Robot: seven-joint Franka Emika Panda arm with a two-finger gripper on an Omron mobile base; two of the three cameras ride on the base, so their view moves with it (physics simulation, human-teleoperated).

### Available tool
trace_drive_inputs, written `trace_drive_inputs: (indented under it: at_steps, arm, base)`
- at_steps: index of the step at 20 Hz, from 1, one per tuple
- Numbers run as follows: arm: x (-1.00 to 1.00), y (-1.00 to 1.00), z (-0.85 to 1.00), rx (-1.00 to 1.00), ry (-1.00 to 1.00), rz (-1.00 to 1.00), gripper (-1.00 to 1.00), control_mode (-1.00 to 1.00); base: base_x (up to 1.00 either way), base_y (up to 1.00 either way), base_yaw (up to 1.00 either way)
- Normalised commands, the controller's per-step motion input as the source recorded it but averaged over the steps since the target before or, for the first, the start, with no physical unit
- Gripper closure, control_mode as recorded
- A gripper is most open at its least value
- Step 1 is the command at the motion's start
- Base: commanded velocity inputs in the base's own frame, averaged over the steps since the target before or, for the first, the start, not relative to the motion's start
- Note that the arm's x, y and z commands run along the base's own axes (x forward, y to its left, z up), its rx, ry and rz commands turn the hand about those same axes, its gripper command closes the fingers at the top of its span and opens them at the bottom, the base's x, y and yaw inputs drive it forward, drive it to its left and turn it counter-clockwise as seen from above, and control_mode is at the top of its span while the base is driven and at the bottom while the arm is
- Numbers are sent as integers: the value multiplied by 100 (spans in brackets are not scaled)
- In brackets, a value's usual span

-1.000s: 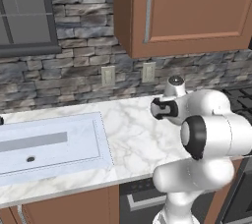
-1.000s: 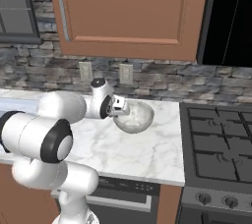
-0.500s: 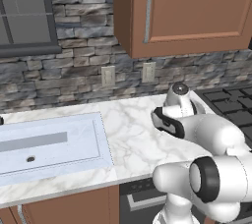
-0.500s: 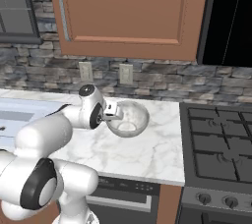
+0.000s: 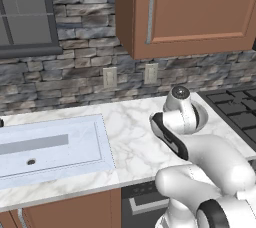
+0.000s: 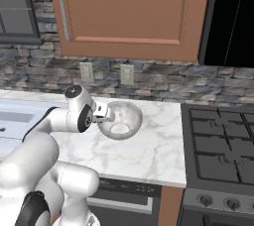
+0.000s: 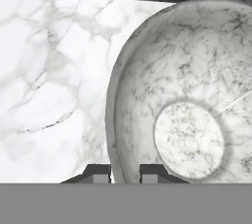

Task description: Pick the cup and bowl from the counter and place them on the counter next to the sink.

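Observation:
My gripper is shut on the near rim of the bowl, one fingertip outside the wall and one inside. The bowl is wide, mottled grey-white and upright, and hangs just above the marble counter with the gripper at its left edge. From the left base view the hand hides most of it; a sliver of the bowl shows beside the wrist. The sink lies to the left, with bare counter between it and the bowl. The cup is out of view.
A black gas stovetop borders the counter on the right. Wooden cabinets hang above, and two wall outlets sit on the stone backsplash. The sink's edge shows at the far left.
The arm has swung and carried the bowl a little leftward toward the sink. The bowl has levelled from a tilted pose to upright, still in the gripper.

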Motion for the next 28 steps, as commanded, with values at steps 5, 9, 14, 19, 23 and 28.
trace_drive_inputs:
  at_steps: [5, 9, 14, 19, 23, 28]
  arm:
    - [-34, 17, 27, 0, 2, 0, 100, -100]
    - [-22, 13, 7, 0, 9, 0, 100, -100]
    - [-8, 19, 0, 0, 12, 2, 100, -100]
    - [-4, 38, 1, 0, 10, 5, 100, -100]
    - [-14, 47, 3, 0, 13, 7, 100, -100]
    - [-20, 47, 3, 0, 13, 8, 100, -100]
  base:
    - [0, 0, 0]
    - [0, 0, 0]
    - [0, 0, 0]
    - [0, 0, 0]
    - [0, 0, 0]
    - [0, 0, 0]
